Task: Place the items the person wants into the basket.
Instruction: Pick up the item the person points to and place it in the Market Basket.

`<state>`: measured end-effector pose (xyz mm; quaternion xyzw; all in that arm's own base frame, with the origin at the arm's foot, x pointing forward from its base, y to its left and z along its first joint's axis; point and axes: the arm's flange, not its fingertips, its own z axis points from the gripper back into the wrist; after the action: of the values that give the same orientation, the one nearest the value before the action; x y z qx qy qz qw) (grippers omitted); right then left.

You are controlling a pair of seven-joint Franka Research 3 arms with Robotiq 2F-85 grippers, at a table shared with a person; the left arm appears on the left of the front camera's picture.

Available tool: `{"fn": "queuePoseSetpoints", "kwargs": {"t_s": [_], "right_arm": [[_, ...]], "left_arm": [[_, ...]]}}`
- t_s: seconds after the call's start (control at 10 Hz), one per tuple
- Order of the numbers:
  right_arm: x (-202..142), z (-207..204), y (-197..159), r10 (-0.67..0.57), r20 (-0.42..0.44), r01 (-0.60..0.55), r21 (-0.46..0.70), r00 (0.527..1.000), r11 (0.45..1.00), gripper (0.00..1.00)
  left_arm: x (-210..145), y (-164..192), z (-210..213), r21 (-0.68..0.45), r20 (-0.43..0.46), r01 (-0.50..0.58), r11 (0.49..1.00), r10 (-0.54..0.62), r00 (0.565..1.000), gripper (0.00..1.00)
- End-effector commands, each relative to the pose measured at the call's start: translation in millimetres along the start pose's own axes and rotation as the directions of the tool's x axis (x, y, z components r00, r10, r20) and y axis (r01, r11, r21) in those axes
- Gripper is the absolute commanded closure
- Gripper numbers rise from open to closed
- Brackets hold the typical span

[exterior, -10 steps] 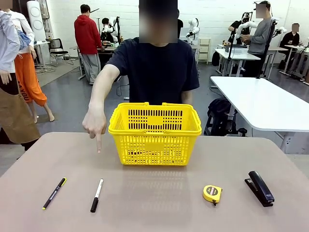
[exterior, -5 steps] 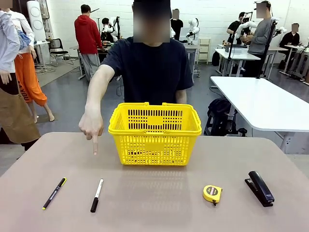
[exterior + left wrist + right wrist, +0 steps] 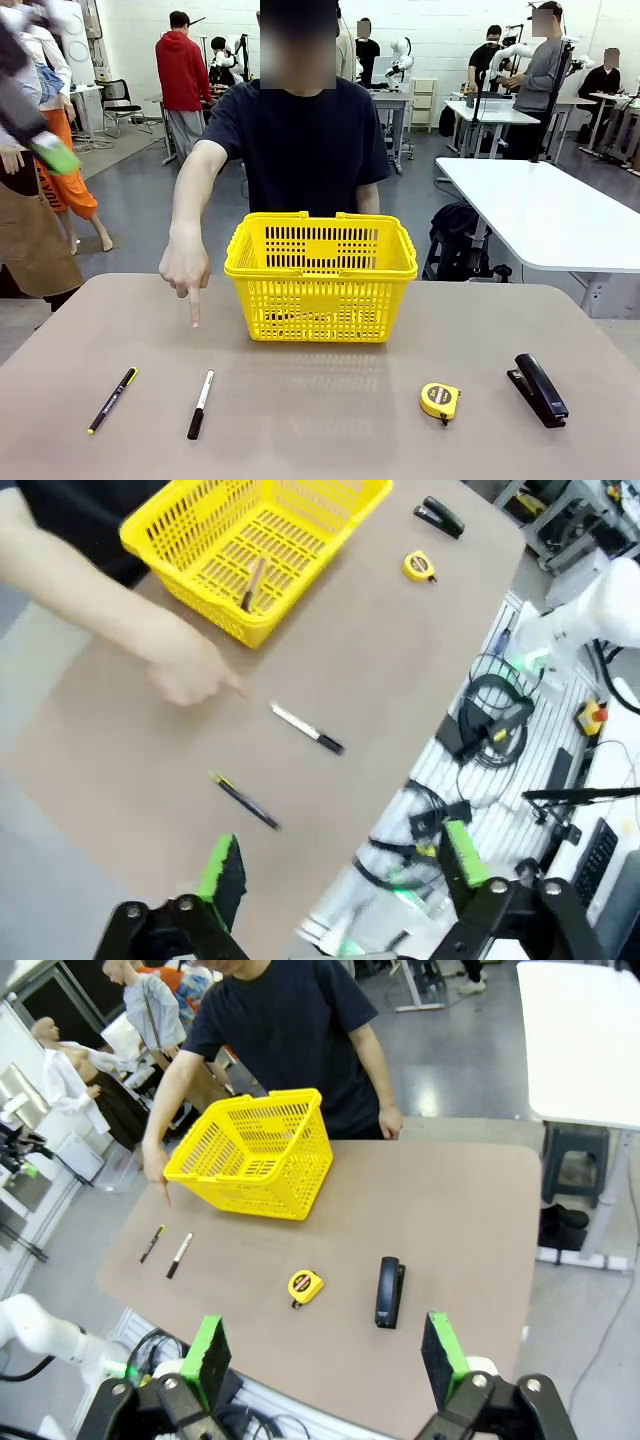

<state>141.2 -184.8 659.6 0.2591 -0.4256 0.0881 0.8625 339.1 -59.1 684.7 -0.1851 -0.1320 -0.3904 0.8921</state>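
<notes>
The yellow basket (image 3: 320, 275) stands at the table's far middle, in front of the person (image 3: 300, 140). The person's hand (image 3: 188, 268) points a finger down at the table left of the basket, beyond the white marker with black cap (image 3: 201, 403). The black stapler (image 3: 538, 389) lies at the near right. A slim oblong thing (image 3: 254, 583) lies inside the basket (image 3: 250, 540), too blurred to name. My left gripper (image 3: 340, 865) hangs open high to the left of the marker (image 3: 307, 728). My right gripper (image 3: 322, 1352) is open high over the near table edge, short of the stapler (image 3: 389, 1291).
A black pen with yellow accents (image 3: 112, 400) lies left of the marker. A round yellow tape measure (image 3: 440, 401) sits left of the stapler. My left arm shows blurred at the top left with a green pad (image 3: 55, 157). Cables lie below the table's near edge (image 3: 480, 720).
The person's pointing hand has shifted slightly left and closer to the marker's end. My left arm has come into the front view's top left corner.
</notes>
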Motion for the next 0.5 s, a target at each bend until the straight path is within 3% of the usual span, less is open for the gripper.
{"fn": "queuePoseSetpoints", "kwargs": {"t_s": [0.0, 0.1, 0.3, 0.4], "right_arm": [[-1.0, 0.4, 0.1, 0.002, 0.004, -0.002, 0.005, 1.000, 1.000, 0.00], [-1.0, 0.4, 0.1, 0.002, 0.004, -0.002, 0.005, 1.000, 1.000, 0.00], [-1.0, 0.4, 0.1, 0.002, 0.004, -0.002, 0.005, 1.000, 1.000, 0.00], [-1.0, 0.4, 0.1, 0.002, 0.004, -0.002, 0.005, 1.000, 1.000, 0.00]], "left_arm": [[17.3, -29.3, -51.8, 0.037, -0.213, -0.131, 0.991, 0.136, 0.967, 0.00], [19.6, -47.2, -90.1, 0.102, -0.255, -0.193, 0.976, 0.213, 0.943, 0.00], [23.1, -59.4, -150.8, 0.307, -0.196, -0.253, 0.917, 0.321, 0.927, 0.00], [17.8, -64.3, -176.3, 0.324, -0.190, -0.297, 0.898, 0.370, 0.910, 0.00]]}}
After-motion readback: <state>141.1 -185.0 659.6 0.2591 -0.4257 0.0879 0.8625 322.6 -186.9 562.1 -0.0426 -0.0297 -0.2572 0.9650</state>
